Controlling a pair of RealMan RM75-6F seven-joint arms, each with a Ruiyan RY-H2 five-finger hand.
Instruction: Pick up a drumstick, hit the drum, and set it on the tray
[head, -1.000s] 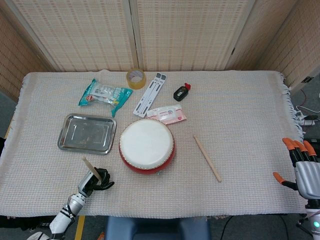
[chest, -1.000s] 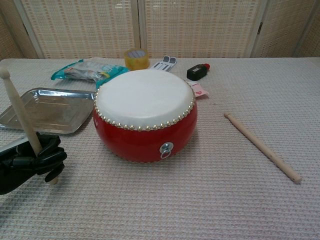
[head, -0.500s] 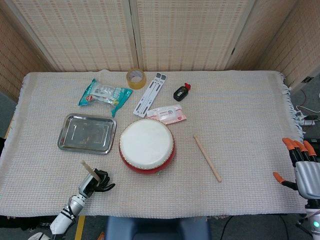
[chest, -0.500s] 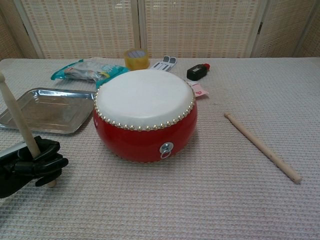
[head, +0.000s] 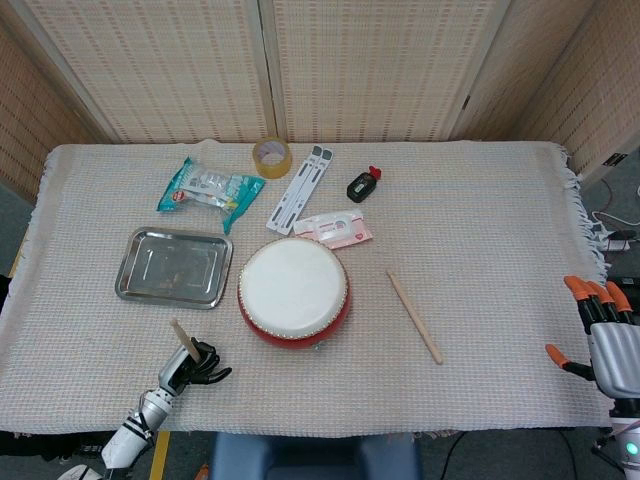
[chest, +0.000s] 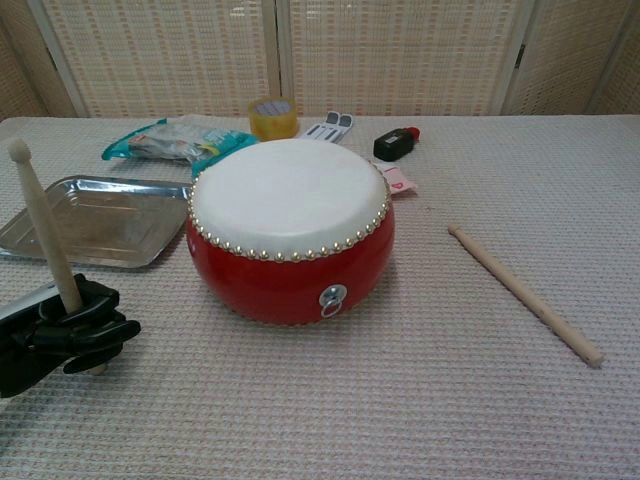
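**Left hand holding drumstick upright, near drum**

The left hand (chest: 62, 332) is gripping a drumstick (chest: 42, 225) by its lower end, fingers wrapped around it; the stick is standing nearly upright, tip tilted slightly toward the tray (chest: 60, 246). The hand is sitting low over the tabletop (head: 480, 250), in front of the tray and left of the drum (chest: 290, 230). A second drumstick (chest: 524, 293) is lying flat to the right of the drum. The right hand (head: 605, 335) is waiting at the tabletop's right edge, fingers spread and holding nothing.
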